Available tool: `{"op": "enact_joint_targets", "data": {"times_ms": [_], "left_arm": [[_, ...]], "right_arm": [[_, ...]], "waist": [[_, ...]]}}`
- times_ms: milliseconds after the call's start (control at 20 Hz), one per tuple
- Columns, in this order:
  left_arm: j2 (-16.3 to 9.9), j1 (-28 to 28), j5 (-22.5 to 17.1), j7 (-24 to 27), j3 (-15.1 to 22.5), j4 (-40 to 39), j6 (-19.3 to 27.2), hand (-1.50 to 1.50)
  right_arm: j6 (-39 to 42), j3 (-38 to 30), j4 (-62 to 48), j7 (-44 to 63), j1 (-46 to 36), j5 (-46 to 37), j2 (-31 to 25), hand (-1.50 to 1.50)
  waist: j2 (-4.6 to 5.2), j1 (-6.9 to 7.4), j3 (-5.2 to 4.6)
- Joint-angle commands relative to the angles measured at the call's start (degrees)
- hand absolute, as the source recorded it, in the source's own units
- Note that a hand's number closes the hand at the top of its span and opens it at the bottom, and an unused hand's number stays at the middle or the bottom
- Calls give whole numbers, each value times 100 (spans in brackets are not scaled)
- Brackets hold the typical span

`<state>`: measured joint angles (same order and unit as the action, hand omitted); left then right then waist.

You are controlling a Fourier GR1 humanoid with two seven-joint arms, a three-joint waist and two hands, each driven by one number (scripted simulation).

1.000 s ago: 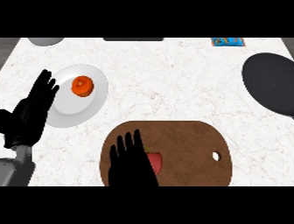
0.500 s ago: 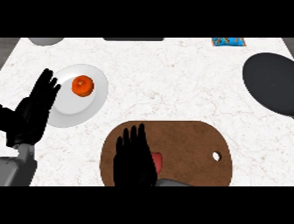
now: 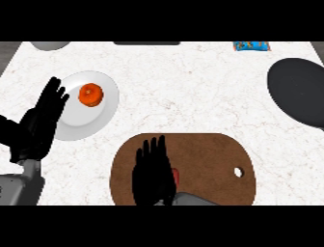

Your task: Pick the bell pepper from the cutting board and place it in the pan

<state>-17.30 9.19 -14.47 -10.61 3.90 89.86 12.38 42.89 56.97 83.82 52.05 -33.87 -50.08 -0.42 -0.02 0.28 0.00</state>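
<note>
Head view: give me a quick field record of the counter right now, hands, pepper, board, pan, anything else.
right hand: open, fingers straight, flat over the cutting board, covering most of the pepper
left hand: open, resting at the left, fingers up, beside the plate
bell pepper: red sliver showing at the right hand's edge, on the board
cutting board: brown, near edge, centre
pan: dark, far right, nothing in it
plate: white, left, with an orange item on it
</note>
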Motion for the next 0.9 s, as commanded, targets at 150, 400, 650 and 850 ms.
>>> {"op": "enact_joint_targets", "data": {"times_ms": [150,400,650,850], "left_arm": [[-135,247,-8,-370,-305,121,-215,0],[21,-127,43,-252,-382,228,-364,0],[205,191,285,-264,-305,1,-291,0],[326,-91,201,219,-396,-178,-545,0]], "right_arm": [[-795,96,-565,-44,-266,171,41,-150],[-598,-293,-905,-669,158,-362,42,-150],[-1041,44,-1243,-1184,-219,-215,40,150],[-1525,-71,-1737,-1631,-480,-239,41,150]], "waist": [[5,59,1],[0,-5,1],[9,26,0],[15,39,-1]]}}
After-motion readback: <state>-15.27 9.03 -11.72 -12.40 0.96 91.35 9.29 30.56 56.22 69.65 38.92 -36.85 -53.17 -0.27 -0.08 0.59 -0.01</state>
